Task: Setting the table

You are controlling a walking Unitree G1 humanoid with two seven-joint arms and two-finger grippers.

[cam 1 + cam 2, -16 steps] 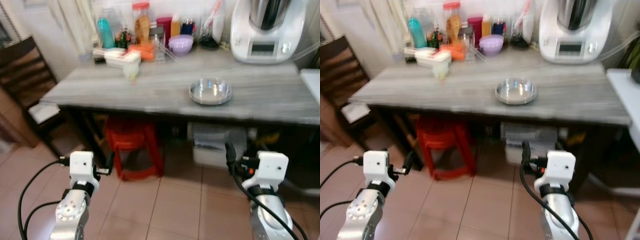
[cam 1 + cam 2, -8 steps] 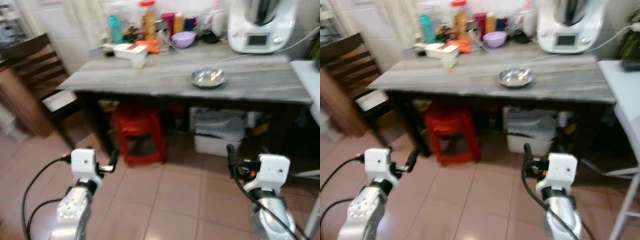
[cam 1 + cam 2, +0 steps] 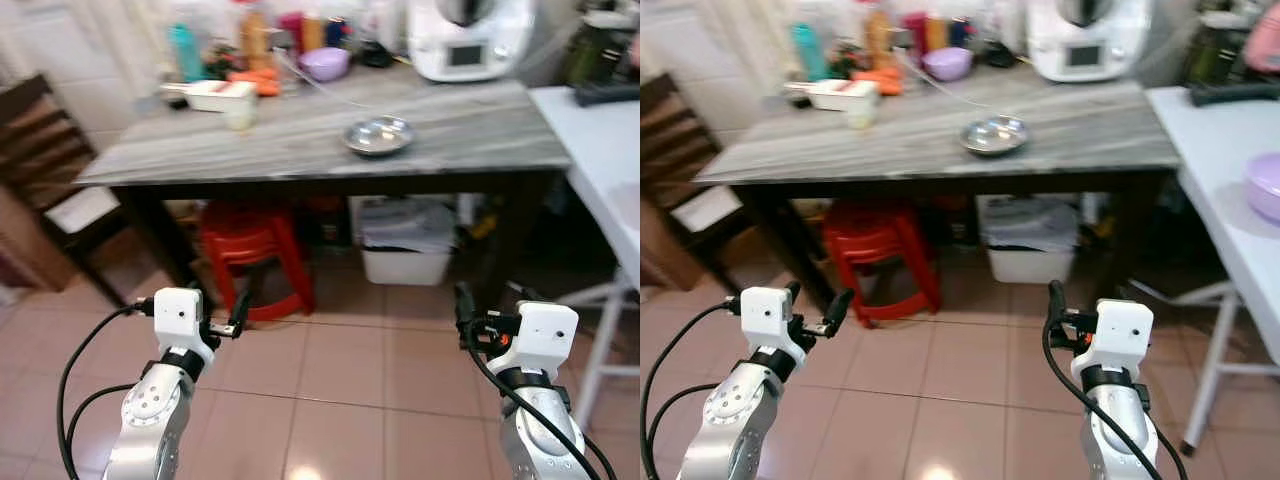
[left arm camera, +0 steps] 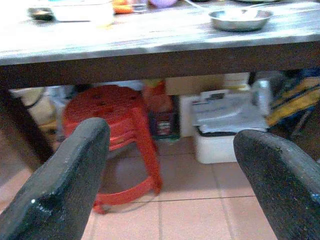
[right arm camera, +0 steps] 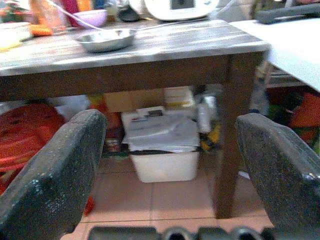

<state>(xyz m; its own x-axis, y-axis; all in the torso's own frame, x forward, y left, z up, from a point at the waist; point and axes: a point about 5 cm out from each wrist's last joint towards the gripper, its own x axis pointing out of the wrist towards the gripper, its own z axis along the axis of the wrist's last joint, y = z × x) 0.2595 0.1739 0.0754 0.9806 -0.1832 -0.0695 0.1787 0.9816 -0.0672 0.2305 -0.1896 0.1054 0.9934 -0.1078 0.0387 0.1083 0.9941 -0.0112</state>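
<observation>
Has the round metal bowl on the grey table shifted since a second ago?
No. The round metal bowl sits at the same spot on the grey table, in front of the white kitchen machine; the camera moved, not the bowl.

Under the grey table we see a red plastic stool (image 3: 252,248) beside a white storage bin (image 3: 405,245) on the tiled floor (image 3: 340,400), a dark wooden chair (image 3: 45,165) off the left end, and a white kitchen machine (image 3: 470,35) at the back.
</observation>
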